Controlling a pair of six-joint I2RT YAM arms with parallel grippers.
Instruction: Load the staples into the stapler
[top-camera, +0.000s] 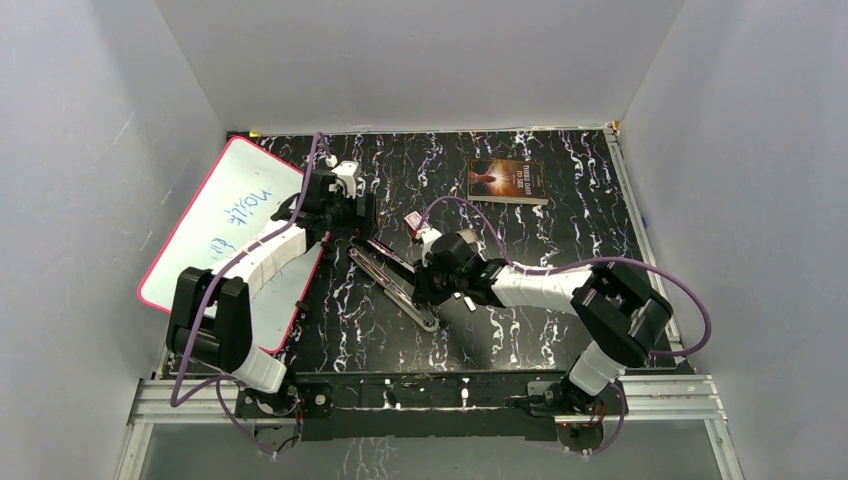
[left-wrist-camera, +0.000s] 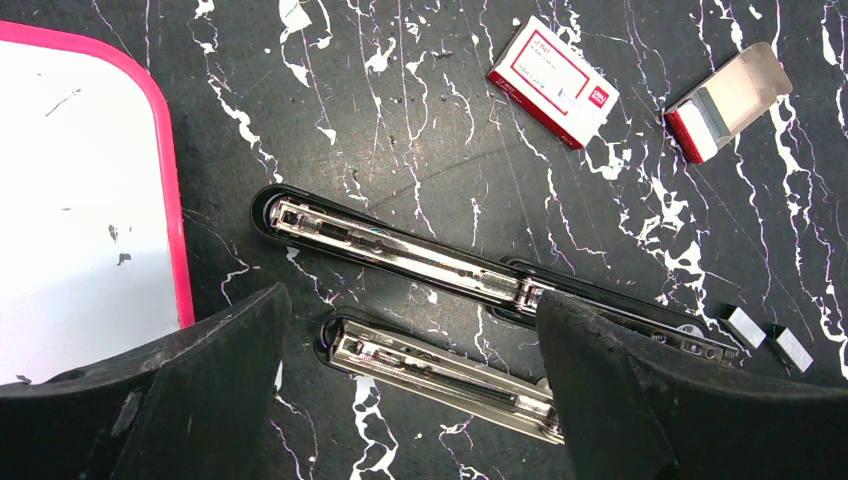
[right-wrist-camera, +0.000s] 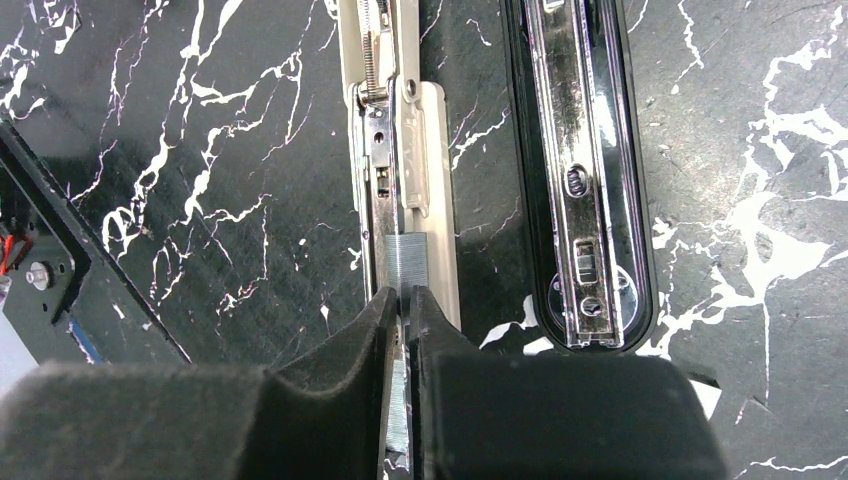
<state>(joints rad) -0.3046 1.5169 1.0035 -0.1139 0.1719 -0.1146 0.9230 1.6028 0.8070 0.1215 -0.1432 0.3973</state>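
One staple strip (right-wrist-camera: 405, 265), long axis along stapler rail (right-wrist-camera: 388, 150)

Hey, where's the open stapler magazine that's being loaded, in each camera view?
Top external: magazine, diagonal at centre, ending under the right tool.
Left wrist: lower centre, framed by the open left tool.
Right wrist: upper centre, running down to the staples pinched in that tool.
Shared landmark: the black white-veined tabletop.

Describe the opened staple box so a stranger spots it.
In the left wrist view, find the stapler lying opened flat. Above it sit two red boxes. The opened staple box is the rightmost, flap raised; the other box is closed.
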